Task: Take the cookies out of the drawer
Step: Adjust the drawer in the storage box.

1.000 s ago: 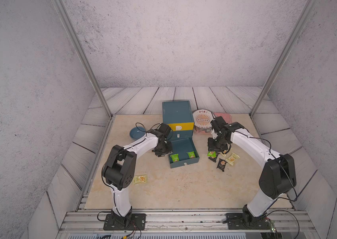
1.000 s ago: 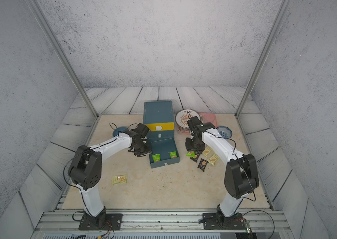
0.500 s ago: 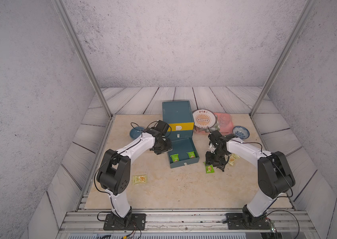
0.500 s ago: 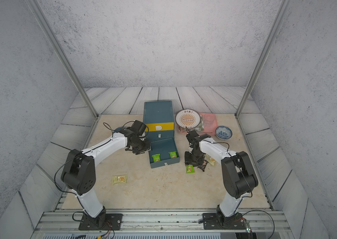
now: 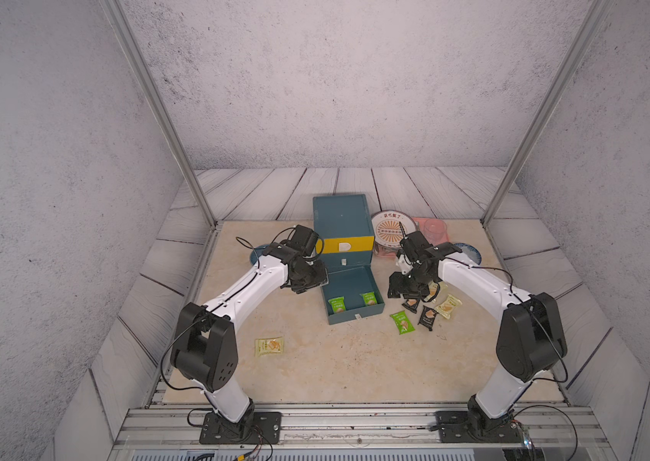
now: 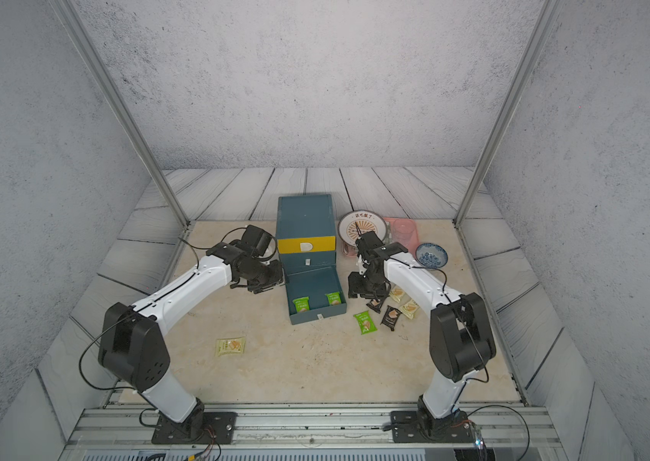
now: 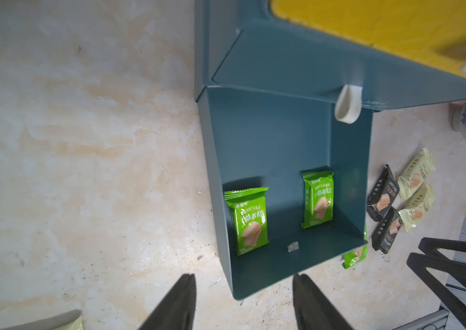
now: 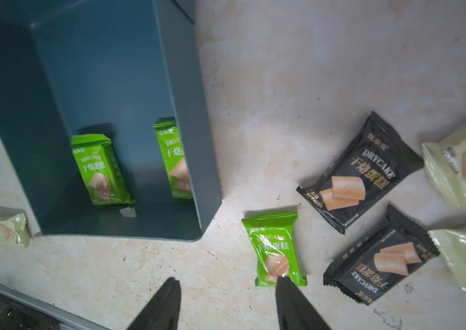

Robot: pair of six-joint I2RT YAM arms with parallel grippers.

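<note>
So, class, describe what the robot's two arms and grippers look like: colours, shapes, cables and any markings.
The left arm and right arm match: smooth white tubular links between bulky black joint housings, with thin black cables looping outside. The left gripper and right gripper each end in two matte black jaws tapering to points. No markings are legible on them.

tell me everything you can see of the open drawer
The drawer is the lowest of a teal cabinet, pulled out onto the beige table. It is a shallow open-topped tray, matte teal, like card or plastic, with a small pale tab on its front. Two green packets sit inside near the front; the rest is bare.
</note>
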